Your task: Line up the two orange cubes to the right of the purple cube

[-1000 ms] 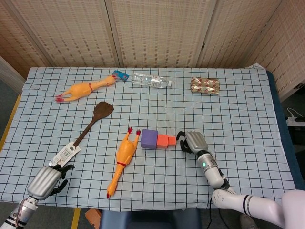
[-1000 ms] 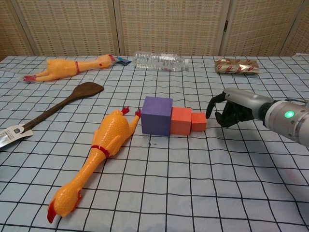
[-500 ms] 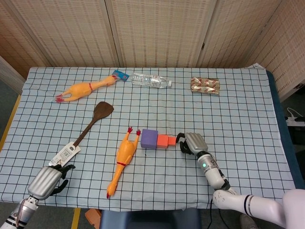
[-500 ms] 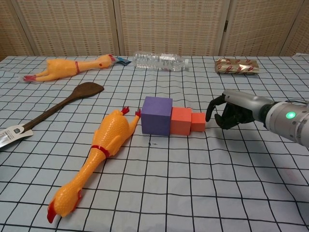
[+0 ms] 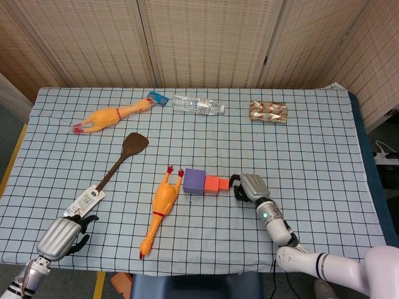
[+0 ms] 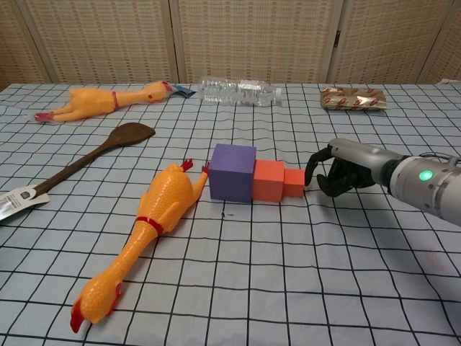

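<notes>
The purple cube (image 5: 194,181) (image 6: 232,172) stands mid-table beside a rubber chicken. Against its right face sits the larger orange cube (image 5: 212,184) (image 6: 268,180), and the small orange cube (image 5: 224,185) (image 6: 292,182) sits against that one's right side, so the three form a row. My right hand (image 5: 249,187) (image 6: 342,167) lies just right of the row, fingers curled with nothing inside, a fingertip (image 6: 310,171) touching the small cube's right face. My left hand (image 5: 62,233) rests at the table's front left edge, fingers curled and holding nothing.
A yellow rubber chicken (image 5: 161,208) (image 6: 144,231) lies left of the purple cube. A brown spatula (image 5: 115,165), a second chicken (image 5: 109,116), a water bottle (image 5: 198,104) and a foil packet (image 5: 268,111) lie further back.
My right hand has slid left until it touches the small orange cube, and the row of cubes has shifted slightly left. The left hand has stayed still.
</notes>
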### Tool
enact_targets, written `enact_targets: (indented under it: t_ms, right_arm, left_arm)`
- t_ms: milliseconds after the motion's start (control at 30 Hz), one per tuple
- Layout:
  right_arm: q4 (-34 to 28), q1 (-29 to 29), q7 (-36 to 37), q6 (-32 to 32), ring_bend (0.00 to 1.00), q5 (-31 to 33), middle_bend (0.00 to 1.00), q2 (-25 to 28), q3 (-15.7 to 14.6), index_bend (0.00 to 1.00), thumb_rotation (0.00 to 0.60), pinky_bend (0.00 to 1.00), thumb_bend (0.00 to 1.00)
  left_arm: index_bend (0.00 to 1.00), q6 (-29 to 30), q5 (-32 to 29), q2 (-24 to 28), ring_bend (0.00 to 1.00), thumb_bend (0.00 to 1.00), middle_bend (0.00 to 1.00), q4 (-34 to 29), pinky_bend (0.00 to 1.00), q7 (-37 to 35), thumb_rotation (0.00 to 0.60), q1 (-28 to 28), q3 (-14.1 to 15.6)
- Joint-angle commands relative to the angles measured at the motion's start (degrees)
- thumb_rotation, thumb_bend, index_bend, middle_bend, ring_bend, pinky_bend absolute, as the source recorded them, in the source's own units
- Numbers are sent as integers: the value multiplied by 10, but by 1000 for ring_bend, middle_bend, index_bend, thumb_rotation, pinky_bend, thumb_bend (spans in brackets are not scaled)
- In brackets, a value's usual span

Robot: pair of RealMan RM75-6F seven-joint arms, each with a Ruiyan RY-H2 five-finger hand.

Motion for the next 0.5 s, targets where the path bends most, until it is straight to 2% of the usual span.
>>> enact_targets:
  t_ms: [33, 500]
  right_arm:
    - [2, 1, 3, -1, 1000, -2, 975, -2, 0, 451, 600, 991, 623]
    - [17, 5, 21, -13, 1000, -12, 976, -9, -2, 451, 600, 991, 623]
  left_arm:
    - [307, 0, 0, 0, 459, 433, 564, 0, 640, 0, 600, 0, 0]
    - [308, -1, -1, 1, 459, 432, 565, -1, 640, 1, 600, -1, 0]
